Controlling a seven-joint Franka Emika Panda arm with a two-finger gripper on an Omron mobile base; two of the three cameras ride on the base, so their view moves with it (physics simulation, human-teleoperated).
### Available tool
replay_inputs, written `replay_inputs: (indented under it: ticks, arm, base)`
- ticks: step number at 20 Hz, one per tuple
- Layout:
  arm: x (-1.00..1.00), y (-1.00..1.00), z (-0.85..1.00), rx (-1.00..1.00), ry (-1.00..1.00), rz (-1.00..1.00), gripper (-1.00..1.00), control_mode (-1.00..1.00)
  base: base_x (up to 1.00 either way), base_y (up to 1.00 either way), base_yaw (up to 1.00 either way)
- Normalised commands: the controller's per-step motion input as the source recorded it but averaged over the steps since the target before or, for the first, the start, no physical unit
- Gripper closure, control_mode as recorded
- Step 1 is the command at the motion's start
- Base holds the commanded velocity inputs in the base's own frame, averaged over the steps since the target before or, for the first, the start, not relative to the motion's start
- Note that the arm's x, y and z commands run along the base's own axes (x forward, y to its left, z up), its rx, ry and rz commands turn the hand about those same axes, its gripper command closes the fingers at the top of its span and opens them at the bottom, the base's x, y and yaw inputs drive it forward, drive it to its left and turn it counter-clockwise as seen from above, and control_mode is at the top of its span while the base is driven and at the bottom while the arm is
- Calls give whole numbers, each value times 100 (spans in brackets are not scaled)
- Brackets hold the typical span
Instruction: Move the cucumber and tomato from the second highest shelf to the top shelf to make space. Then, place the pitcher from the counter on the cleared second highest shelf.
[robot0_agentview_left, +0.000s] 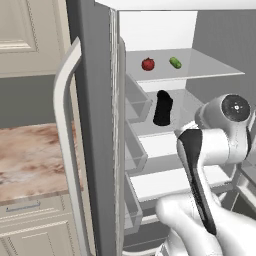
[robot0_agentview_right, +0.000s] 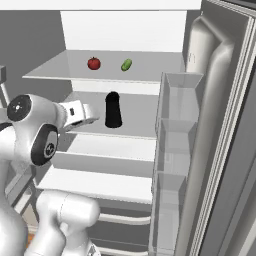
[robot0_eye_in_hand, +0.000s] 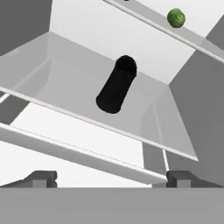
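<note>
- We see the tomato (robot0_agentview_right: 93, 63) and the cucumber (robot0_agentview_right: 126, 64) side by side on the top shelf (robot0_agentview_right: 60, 70), near its middle and well back from the front edge.
- The pitcher (robot0_agentview_right: 113, 110) stands upright on the second highest shelf (robot0_agentview_right: 142, 127), about midway between its left and right edges, a bit back from the front edge.
- Our gripper (robot0_eye_in_hand: 112, 178) is out in front of that shelf. Its two finger tips (robot0_eye_in_hand: 41, 177) are spread wide apart and hold nothing. The pitcher is well apart from them.
- In the left base view, the counter (robot0_agentview_left: 30, 160) sits beside the open fridge door.
- We think the job looks almost done, since all three things seem to sit where they belong.
- The step in hand seems to be pulling the arm away. To do it well, we should go straight back, slow and level.
- We should not swing sideways or dip, or the hand might bump the front edge of the shelf or knock the tall pitcher over.
</note>
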Motion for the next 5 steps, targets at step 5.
replay_inputs:
  ticks: [5]
  arm:
    - [-100, 0, -18, -2, 0, 1, -100, -100]
  base:
    - [0, 0, 0]
